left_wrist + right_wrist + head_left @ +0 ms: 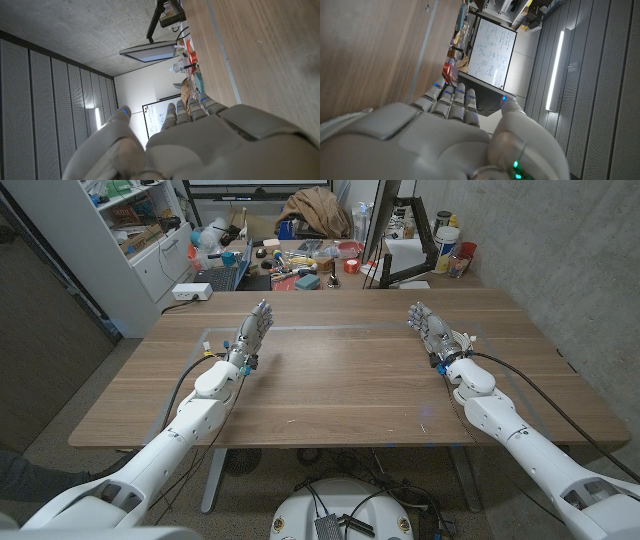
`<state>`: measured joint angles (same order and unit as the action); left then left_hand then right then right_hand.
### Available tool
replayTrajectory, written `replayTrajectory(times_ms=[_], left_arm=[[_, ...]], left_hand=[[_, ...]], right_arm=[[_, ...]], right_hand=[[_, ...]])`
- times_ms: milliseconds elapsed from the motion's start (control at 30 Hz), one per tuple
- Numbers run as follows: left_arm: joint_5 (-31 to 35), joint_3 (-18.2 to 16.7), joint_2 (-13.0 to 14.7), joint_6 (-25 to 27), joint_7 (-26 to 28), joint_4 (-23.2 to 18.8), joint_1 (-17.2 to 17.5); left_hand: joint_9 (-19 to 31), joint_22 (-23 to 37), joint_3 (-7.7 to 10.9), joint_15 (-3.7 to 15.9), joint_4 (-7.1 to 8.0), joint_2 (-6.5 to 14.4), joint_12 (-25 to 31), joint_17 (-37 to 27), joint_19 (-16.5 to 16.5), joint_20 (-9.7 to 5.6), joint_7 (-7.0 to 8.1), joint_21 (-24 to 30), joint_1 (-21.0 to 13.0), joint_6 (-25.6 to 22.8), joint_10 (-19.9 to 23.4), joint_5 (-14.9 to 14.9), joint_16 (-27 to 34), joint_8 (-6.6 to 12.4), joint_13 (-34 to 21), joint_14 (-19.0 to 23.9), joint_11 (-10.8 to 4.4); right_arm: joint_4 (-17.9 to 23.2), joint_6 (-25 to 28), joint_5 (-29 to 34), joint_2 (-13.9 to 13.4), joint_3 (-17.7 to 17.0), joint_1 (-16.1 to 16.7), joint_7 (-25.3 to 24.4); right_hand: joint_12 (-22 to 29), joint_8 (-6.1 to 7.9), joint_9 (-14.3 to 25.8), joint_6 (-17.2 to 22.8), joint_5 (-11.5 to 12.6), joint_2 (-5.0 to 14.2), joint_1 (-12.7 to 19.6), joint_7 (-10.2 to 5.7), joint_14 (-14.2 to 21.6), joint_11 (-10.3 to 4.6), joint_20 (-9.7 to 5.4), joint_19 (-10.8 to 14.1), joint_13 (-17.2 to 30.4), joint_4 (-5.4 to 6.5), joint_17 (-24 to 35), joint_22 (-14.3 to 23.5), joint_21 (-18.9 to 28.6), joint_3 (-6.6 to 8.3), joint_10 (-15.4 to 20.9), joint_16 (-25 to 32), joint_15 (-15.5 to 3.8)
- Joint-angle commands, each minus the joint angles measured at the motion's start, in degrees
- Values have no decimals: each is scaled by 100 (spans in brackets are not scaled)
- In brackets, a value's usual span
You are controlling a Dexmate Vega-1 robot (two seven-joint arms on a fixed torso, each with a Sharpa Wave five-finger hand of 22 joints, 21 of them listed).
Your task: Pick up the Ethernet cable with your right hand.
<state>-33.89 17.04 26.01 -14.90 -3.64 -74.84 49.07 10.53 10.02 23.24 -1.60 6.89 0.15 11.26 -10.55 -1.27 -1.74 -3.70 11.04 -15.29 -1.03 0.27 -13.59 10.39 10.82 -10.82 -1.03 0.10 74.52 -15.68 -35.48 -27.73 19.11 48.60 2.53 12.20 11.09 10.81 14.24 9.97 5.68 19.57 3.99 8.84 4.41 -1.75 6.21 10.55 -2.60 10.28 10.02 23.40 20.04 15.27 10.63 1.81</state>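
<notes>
Above the wooden table both robot hands wait with fingers stretched out and slightly apart, holding nothing. The left hand is held edge down toward the table's left side, fingers pointing toward the far edge, with a black cable running back along its white forearm. The right hand is held the same way toward the right side, well apart from the left one, and a black cable trails from its wrist across the table's right part toward the near corner.

From the left wrist view, the palm of the left hand shows with the fingers reaching straight out and the thumb set off to one side; the tabletop runs beside it. From the right wrist view, the right hand looks the same, released, with small blue lights on the fingers and a green light near the thumb base.

As for the Ethernet cable, I cannot tell where it is: no loose cable can be made out on the tabletop in any view (the cables that do show are attached to the arms).

Behind the table stands a cluttered bench with a brown cloth, a white shelf unit at the left, a monitor arm at the right, and a whiteboard on the far wall.
</notes>
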Motion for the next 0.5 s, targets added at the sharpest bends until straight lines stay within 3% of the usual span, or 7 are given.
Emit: replayTrajectory(times_ms=[33, 500], left_arm=[[864, -935, -741, 422, -524, -109, 205], [1532, -1623, -1341, 718, -955, -260, 370]], left_hand=[[8, 27, 29, 20, -9, 5, 26, -13, -26, -230, -44, 22, -56, -6, 55, -36, 33, 40, -7, -63, 2], [8, 27, 21, 12, -20, 16, 31, -12, -29, -221, -51, 27, -66, -28, 68, -43, 38, 47, -7, -53, -5]], right_arm=[[24, 219, 428, 391, -503, 133, 255], [98, 237, 888, 638, -831, 214, 466]], right_hand=[[38, 30, 10, 47, 38, 3, 38, -3, 55, 6, 1, 44, 10, -8, 13, 18, 29, 40, 63, 44, -5], [39, 34, 10, 70, 37, 15, 62, -10, 67, 5, 3, 63, 10, -32, 8, 19, 3, 49, 76, 39, -10]])
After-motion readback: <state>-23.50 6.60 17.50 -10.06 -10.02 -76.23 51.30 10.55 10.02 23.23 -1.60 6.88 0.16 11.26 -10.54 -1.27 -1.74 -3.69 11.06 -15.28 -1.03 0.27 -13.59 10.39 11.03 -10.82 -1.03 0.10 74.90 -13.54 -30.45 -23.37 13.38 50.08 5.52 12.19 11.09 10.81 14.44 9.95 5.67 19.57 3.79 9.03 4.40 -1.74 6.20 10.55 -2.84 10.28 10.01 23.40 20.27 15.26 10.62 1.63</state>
